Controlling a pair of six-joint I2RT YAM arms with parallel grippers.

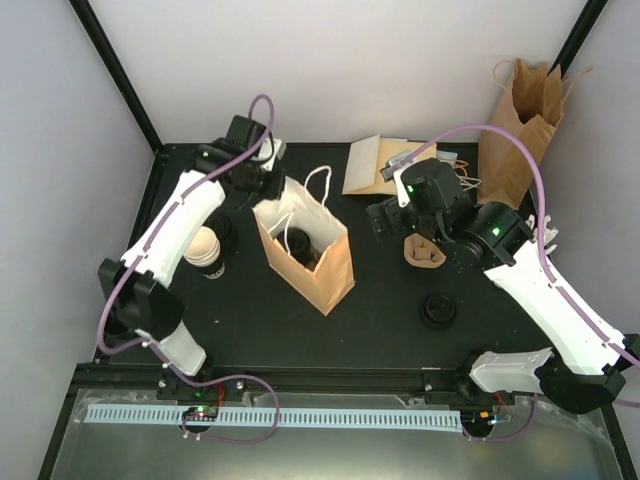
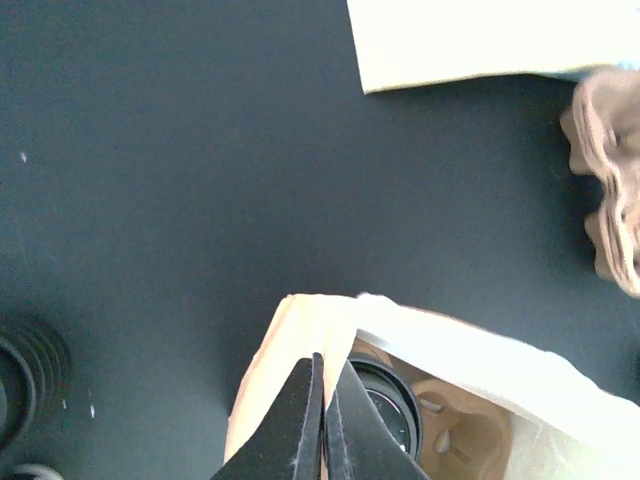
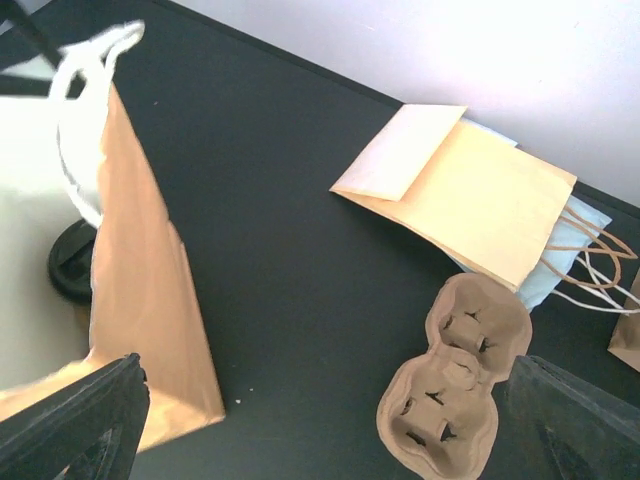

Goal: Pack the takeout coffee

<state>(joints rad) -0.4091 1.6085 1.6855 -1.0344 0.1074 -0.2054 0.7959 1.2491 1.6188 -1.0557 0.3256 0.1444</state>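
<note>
1. Left gripper has the bag (image 1: 325, 268) rim pinched between its fingers; one lidded coffee cup (image 2: 385, 405) sits inside.
2. Right gripper (image 3: 330, 410) gapes wide, right of the bag.
3. Packing looks midway; more coffee likely needs loading next.

Pretty plain setup — matte black table (image 1: 250, 330) boxed in by white walls (image 1: 330, 60), black frame posts (image 1: 115, 75) in the far corners, bright even light, grey metal ledge (image 1: 330, 455) along the near edge.
</note>
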